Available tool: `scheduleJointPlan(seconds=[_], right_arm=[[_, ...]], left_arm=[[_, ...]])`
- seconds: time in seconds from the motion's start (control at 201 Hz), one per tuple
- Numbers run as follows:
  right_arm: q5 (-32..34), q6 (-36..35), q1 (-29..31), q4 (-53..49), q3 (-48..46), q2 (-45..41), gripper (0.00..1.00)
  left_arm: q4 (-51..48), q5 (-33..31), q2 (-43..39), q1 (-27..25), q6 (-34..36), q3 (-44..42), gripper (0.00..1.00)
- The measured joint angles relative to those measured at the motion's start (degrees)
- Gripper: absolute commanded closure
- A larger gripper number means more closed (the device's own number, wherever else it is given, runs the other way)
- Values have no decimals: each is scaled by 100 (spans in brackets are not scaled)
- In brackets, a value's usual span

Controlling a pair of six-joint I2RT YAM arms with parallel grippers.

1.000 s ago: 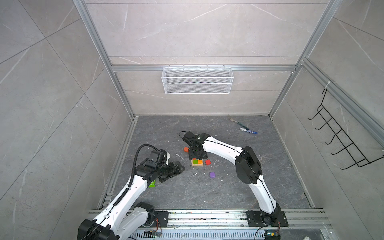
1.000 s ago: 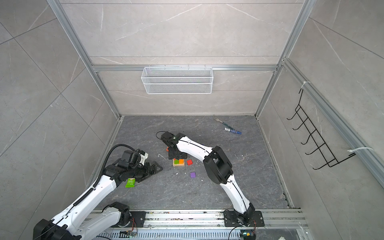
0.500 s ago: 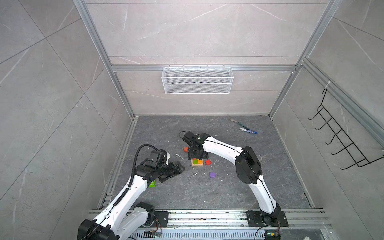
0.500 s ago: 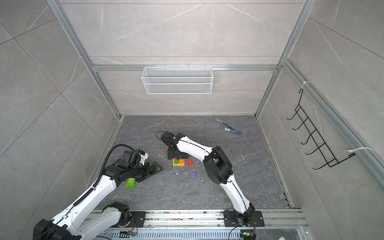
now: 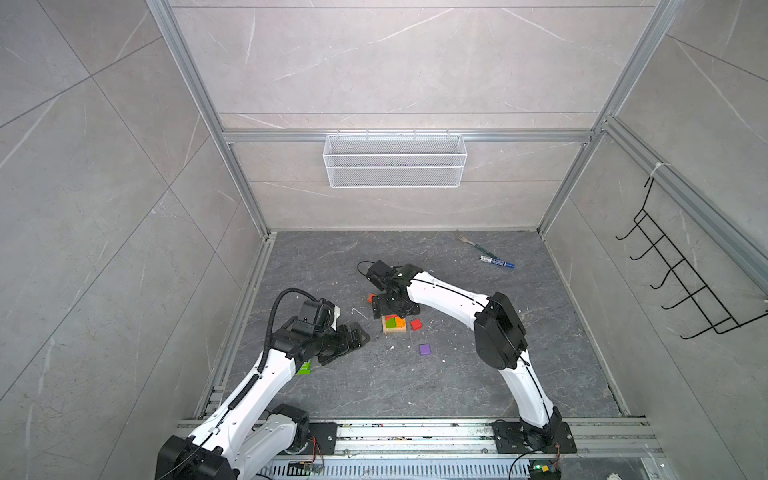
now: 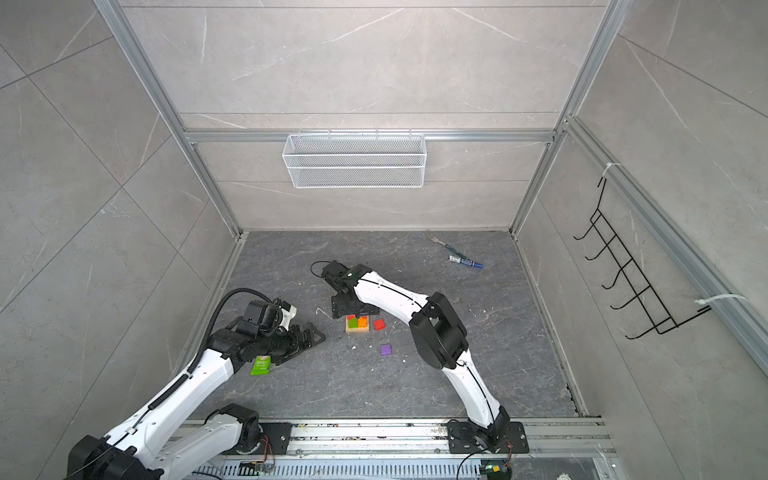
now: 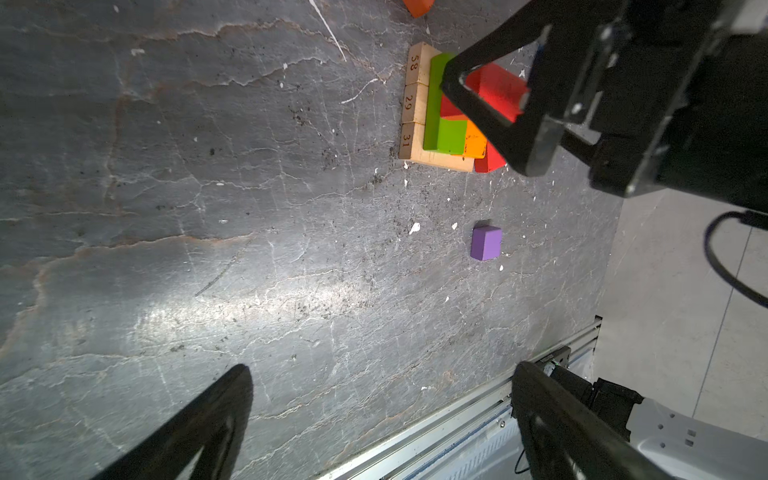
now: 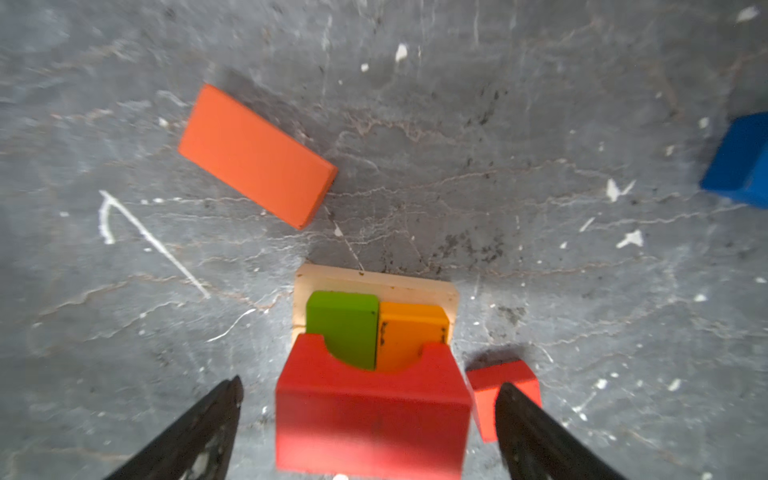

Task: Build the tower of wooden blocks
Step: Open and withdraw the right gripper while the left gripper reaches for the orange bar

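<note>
Right wrist, 1 red arch (image 8: pixel 370 411) between parted right pincer (image 8: pixel 370 383), 3 tan bars (image 7: pixel 411 104), left pincer (image 7: pixel 382 368) parted

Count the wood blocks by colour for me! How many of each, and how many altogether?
Tan bars: 3
Green bar: 1
Orange bars: 2
Red arch, red cube: 2
Blue cube: 1
Purple cube: 1
Total: 10

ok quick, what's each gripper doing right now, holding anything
left gripper: open, holding nothing
right gripper: open, fingers either side of the red arch on the stack, with a gap each side
</note>
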Motion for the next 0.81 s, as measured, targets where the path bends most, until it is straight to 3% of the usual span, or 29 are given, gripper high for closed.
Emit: scheduleJointPlan(seconds=[0.289, 0.806], right_arm=[[26, -236, 0, 278, -310, -909, 0], [42, -538, 0, 1899, -3075, -3434, 0]], left_arm=[[11, -52, 260, 2, 20, 107, 1], [155, -149, 1318, 2, 334, 1099, 1]])
